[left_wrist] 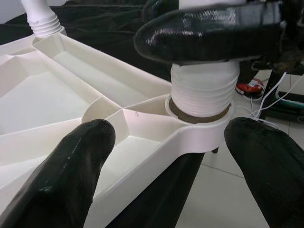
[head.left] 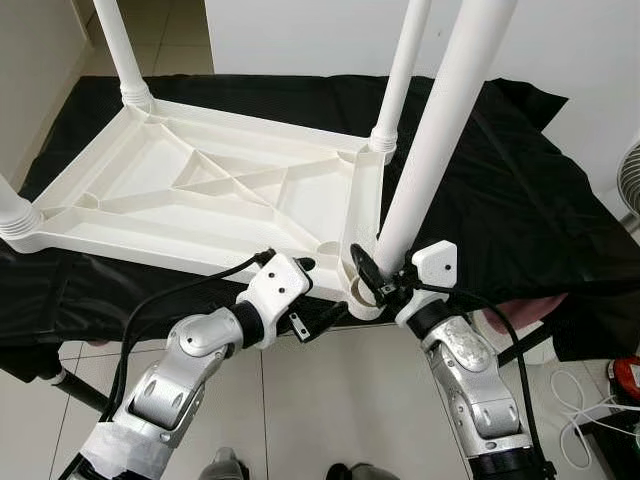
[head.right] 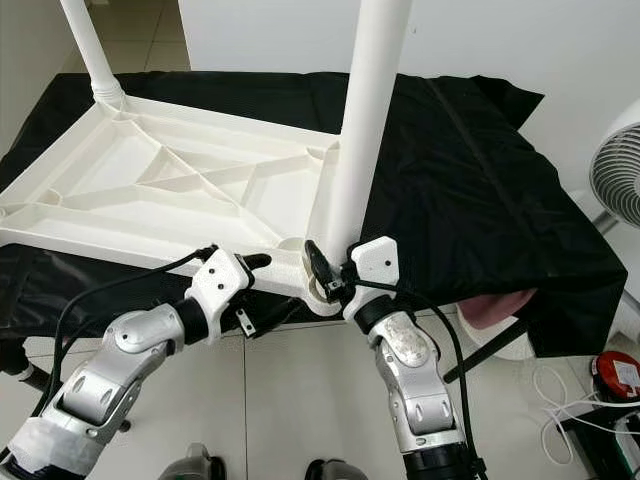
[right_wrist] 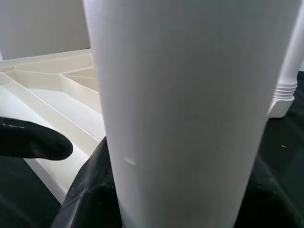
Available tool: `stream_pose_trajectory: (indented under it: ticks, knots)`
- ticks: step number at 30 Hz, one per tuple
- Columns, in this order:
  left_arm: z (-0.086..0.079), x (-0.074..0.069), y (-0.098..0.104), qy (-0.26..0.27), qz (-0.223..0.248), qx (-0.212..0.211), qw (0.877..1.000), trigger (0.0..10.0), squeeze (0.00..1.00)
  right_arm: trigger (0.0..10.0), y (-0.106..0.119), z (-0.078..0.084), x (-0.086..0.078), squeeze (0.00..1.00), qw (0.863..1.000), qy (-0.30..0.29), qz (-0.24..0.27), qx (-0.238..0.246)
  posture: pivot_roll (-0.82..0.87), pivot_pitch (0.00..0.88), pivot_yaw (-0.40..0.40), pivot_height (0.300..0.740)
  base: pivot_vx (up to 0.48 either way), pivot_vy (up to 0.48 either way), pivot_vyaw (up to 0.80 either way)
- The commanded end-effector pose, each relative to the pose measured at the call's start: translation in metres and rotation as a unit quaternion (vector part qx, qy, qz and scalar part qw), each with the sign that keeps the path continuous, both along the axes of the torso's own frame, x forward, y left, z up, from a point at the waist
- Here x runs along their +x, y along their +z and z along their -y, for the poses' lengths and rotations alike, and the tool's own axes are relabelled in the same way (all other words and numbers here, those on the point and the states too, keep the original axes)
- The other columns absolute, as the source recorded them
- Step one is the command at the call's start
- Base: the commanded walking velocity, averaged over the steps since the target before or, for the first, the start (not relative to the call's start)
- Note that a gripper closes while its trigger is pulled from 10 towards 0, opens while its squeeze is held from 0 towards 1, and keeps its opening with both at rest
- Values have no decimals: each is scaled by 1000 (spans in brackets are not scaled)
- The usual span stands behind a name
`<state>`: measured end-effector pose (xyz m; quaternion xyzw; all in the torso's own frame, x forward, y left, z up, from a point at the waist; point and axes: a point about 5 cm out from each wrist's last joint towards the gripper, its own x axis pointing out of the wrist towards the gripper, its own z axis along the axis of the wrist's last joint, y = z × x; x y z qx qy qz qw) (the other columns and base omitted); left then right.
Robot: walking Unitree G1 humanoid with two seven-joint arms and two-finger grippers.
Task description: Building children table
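A white plastic table top (head.left: 200,190) lies upside down on a black cloth (head.left: 500,180). Three white legs stand in its corners: far left (head.left: 122,50), far right (head.left: 405,70) and near left (head.left: 10,205). A fourth leg (head.left: 440,130) stands tilted in the near right corner socket (left_wrist: 199,118), its threaded end partly in. My right gripper (head.left: 385,275) is shut on this leg just above the socket. My left gripper (head.left: 315,295) is open, its fingers (left_wrist: 76,175) straddling the table's near edge beside that corner.
A white fan (head.right: 615,170) stands to the right, with a red object (head.right: 615,375) and white cables (head.right: 560,395) on the tiled floor below it. Something pink (head.right: 495,305) shows under the cloth's right edge. A white wall runs behind.
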<state>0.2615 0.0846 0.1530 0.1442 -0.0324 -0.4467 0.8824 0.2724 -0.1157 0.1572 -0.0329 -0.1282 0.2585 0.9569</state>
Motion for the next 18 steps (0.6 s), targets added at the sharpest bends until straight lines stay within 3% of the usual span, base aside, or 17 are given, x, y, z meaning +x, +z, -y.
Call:
stream_pose_trajectory:
  ticks: [1, 18]
  knots:
    - [0, -2, -1, 1, -8, 1, 1000, 10000, 0, 10000, -4, 0, 1, 0, 1000, 10, 1, -14, 55, 93, -60, 740, 0, 0, 0]
    - [0, -5, 1, 5, -10, -1, 1000, 10000, 0, 10000, -15, -3, -5, 0, 997, 62, 14, -48, 55, 86, -61, 740, 0, 0, 0]
